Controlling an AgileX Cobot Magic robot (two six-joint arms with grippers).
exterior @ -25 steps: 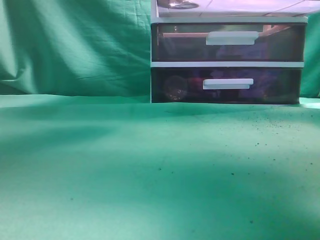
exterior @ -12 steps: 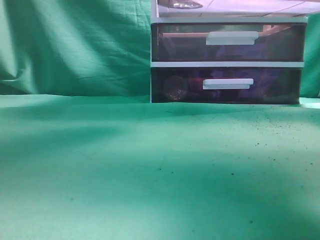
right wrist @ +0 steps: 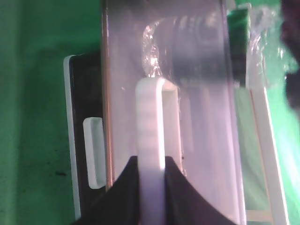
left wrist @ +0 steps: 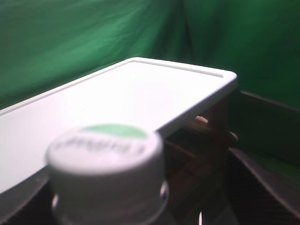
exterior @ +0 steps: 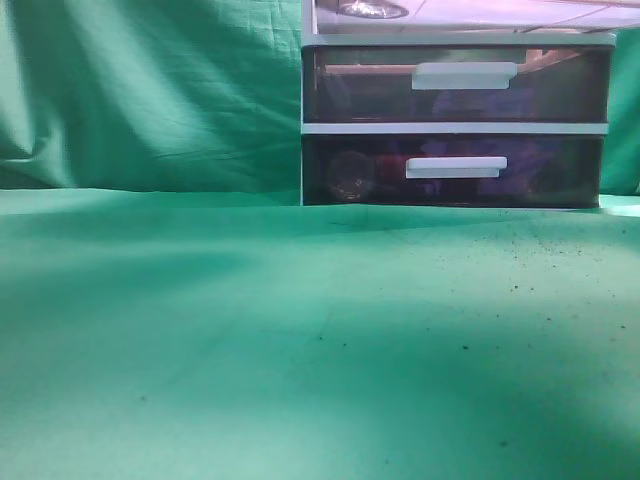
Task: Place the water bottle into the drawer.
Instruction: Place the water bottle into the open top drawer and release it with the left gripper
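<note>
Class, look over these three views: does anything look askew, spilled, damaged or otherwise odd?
Nothing looks spilled or damaged. The only oddity is dark specks scattered over the green cloth in front of the cabinet. The two lower drawers sit square and closed.

Staged lab setup: green cloth backdrop [exterior: 150, 90] and draped table [exterior: 300, 340].

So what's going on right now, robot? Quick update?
Right gripper shut on white drawer handle. White-capped water bottle at left gripper, beside white cabinet top. Nothing seen blocking.
</note>
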